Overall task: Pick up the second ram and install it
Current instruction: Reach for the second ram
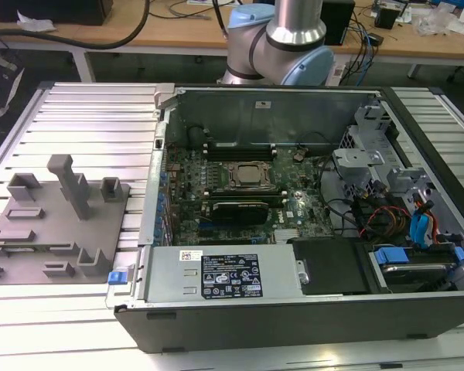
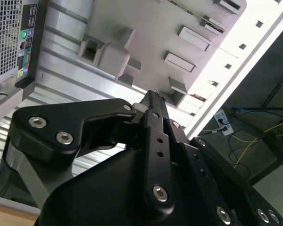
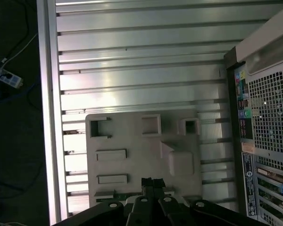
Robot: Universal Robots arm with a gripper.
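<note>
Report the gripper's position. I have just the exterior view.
Observer: In both wrist views the gripper hangs above the gray tray.
Operator: Give me its state.
Observer: Shut, with the fingertips together.
Operator: Find the ram.
Observer: In the first wrist view a slim dark strip, likely the ram, lies in the tray's long slot. I can't confirm it.
</note>
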